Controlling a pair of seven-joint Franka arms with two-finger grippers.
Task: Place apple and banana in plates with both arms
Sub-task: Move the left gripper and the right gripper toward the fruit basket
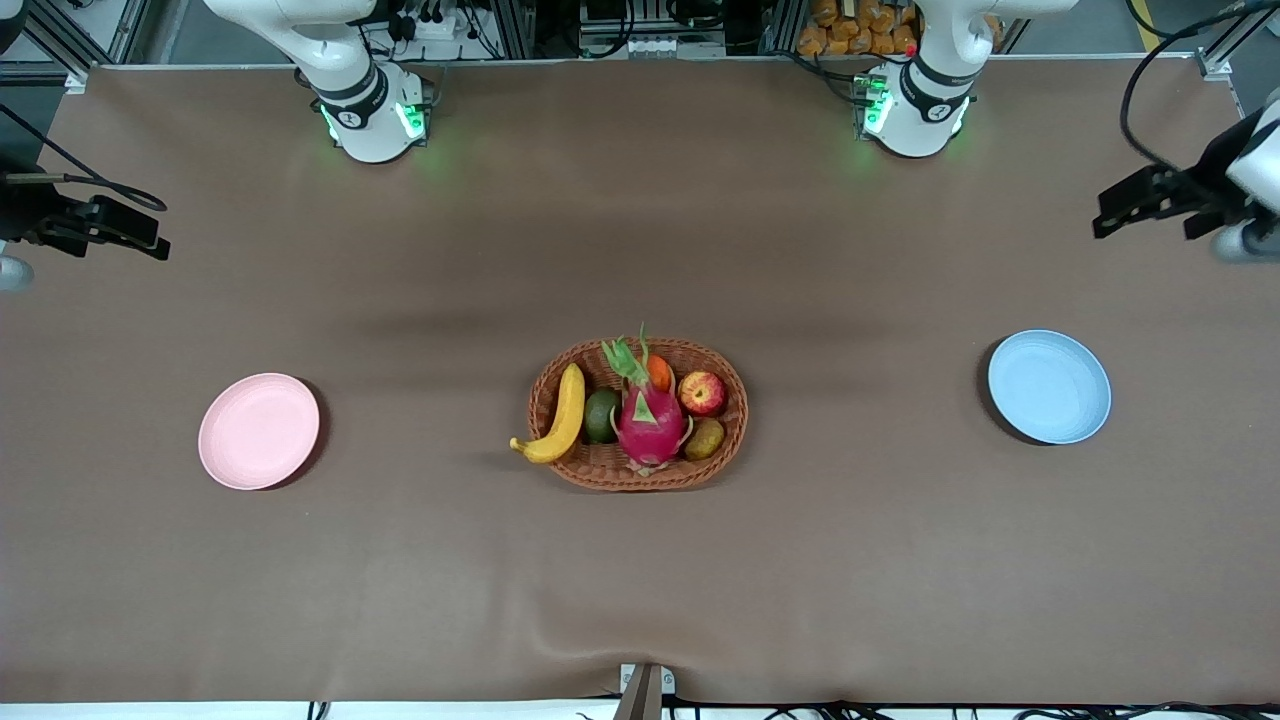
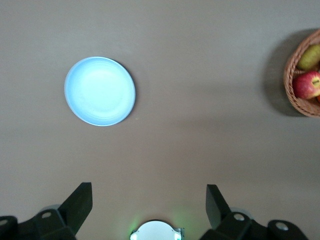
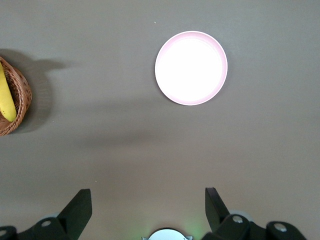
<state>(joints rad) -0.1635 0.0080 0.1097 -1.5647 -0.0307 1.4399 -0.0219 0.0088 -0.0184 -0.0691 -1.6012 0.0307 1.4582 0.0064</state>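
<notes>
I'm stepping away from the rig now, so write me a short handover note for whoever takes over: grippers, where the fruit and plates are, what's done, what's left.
Left gripper: open, empty, up over the left arm's end of the table.
Right gripper: open, empty, up over the right arm's end.
Apple and banana both lie in the wicker basket mid-table, the banana along the rim toward the right arm's end, its tip poking out.
Pink plate sits toward the right arm's end, blue plate toward the left arm's end; both hold nothing.
Done: nothing.
Left: pick both fruits and set them in the plates.
</notes>
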